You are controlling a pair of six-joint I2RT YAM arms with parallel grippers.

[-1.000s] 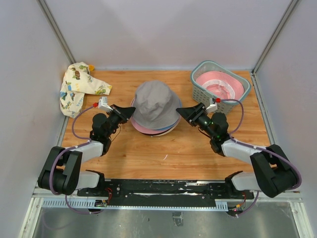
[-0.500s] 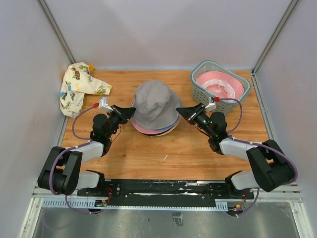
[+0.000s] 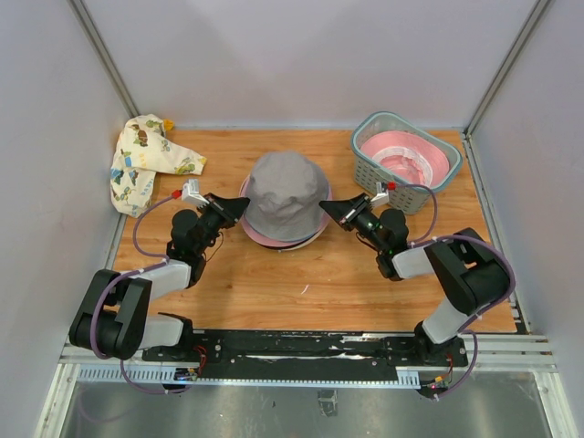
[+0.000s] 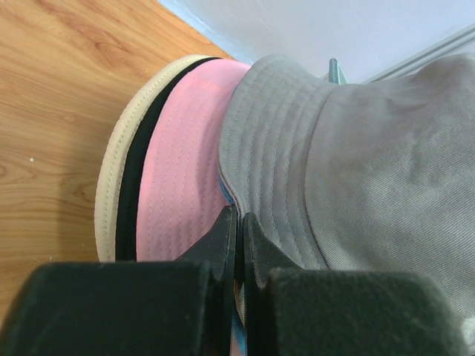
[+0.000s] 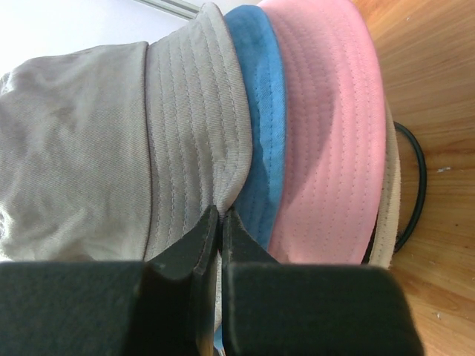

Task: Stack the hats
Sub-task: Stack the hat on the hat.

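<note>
A grey hat (image 3: 286, 194) tops a stack of hats at the table's middle, with pink, blue and cream brims showing under it. My left gripper (image 3: 240, 207) is at its left brim. In the left wrist view that gripper (image 4: 239, 219) is shut on the edge of the grey hat (image 4: 349, 163), above the pink brim (image 4: 185, 163). My right gripper (image 3: 326, 208) is at the right brim. The right wrist view shows it (image 5: 220, 215) shut on the grey hat (image 5: 185, 126), beside the blue brim (image 5: 263, 111) and the pink brim (image 5: 326, 126).
A grey-green slatted basket (image 3: 367, 170) at the back right holds a pink hat (image 3: 406, 157). A cream patterned cloth (image 3: 146, 162) lies crumpled at the back left, against the wall. Grey walls close in the wooden table (image 3: 301, 283) on three sides.
My right gripper has moved left to the stack and shut on the grey hat's right brim. The left gripper has stayed shut on the left brim.
</note>
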